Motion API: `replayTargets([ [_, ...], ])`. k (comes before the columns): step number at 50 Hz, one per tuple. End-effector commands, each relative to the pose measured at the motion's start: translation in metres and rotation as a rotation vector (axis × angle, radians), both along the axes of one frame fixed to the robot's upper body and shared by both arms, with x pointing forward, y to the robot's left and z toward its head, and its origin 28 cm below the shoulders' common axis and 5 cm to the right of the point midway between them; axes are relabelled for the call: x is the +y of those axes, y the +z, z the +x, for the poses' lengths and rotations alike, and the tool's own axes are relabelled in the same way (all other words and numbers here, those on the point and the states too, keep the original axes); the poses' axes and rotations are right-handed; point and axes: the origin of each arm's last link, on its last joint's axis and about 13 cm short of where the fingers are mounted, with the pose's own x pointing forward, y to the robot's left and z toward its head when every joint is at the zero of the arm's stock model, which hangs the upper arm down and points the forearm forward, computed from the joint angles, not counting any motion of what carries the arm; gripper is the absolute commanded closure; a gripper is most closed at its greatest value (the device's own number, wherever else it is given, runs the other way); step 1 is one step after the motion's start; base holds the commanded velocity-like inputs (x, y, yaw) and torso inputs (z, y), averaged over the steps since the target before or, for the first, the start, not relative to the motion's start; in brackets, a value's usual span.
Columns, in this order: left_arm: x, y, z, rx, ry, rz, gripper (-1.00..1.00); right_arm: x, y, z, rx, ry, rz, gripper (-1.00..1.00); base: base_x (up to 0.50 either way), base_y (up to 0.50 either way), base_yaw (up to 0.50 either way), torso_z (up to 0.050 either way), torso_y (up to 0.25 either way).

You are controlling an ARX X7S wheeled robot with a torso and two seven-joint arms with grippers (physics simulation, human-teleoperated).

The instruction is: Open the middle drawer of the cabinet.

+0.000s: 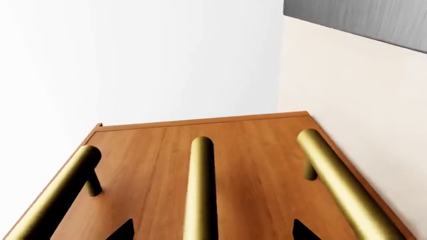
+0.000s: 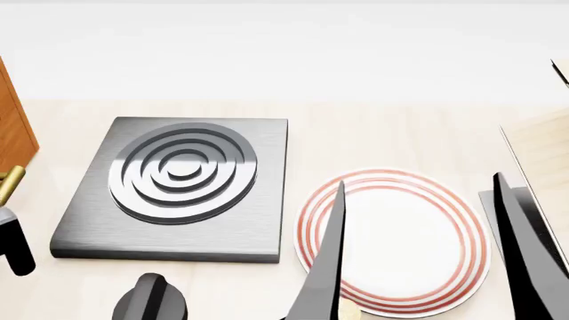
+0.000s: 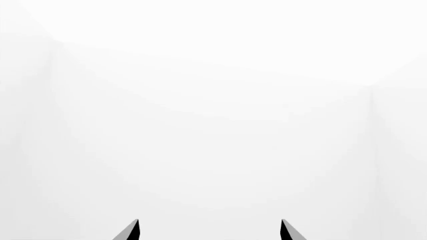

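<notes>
The cabinet [image 2: 13, 123] stands at the surface's [image 2: 391, 133] left edge. The left tool [image 1: 212, 231] is wide around the middle drawer's [image 1: 233, 165] handle [image 1: 200, 190]. The right tool [image 3: 208, 231] is wide too, holding nothing.

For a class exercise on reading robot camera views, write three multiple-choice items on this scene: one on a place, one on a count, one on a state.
1. What lies directly left of the plate in the head view?
A. a bowl
B. the grey burner slab
C. a cup

2. How many brass handles show on the cabinet front?
A. one
B. two
C. three

3. The left gripper is:
A. open, straddling the middle handle
B. shut on the handle
C. holding a plate

Answers:
1 B, the slab sits beside the plate.
2 C, three bars show.
3 A, a dark fingertip shows either side of the bar.
</notes>
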Motion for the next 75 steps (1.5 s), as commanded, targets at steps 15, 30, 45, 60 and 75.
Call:
replayTargets([
  [15, 0.0006, 0.0057, 0.0022, -0.027, 0.024, 0.012, -1.00, 0.0007, -0.0013, 0.0006, 0.006, 0.010, 0.000, -1.00, 0.00, 0.00, 0.00, 0.000, 0.000],
  [30, -0.0002, 0.0031, 0.0014, -0.031, 0.029, 0.024, -1.00, 0.0004, -0.0015, 0.0006, 0.007, 0.011, -0.001, -1.00, 0.00, 0.00, 0.00, 0.000, 0.000],
  [45, -0.0005, 0.0023, 0.0012, -0.046, 0.024, 0.028, -1.00, 0.0016, -0.0024, 0.0005, 0.010, 0.017, -0.004, -1.00, 0.00, 0.00, 0.00, 0.000, 0.000],
  [60, 0.0014, 0.0041, 0.0010, -0.071, 0.022, 0.041, 1.00, 0.0031, -0.0031, 0.0002, 0.010, 0.025, -0.009, -1.00, 0.00, 0.00, 0.00, 0.000, 0.000],
  [75, 0.0025, 0.0014, -0.0009, -0.068, 0.019, 0.044, 1.00, 0.0041, -0.0037, 0.0006, 0.012, 0.032, -0.012, -1.00, 0.00, 0.00, 0.00, 0.000, 0.001],
])
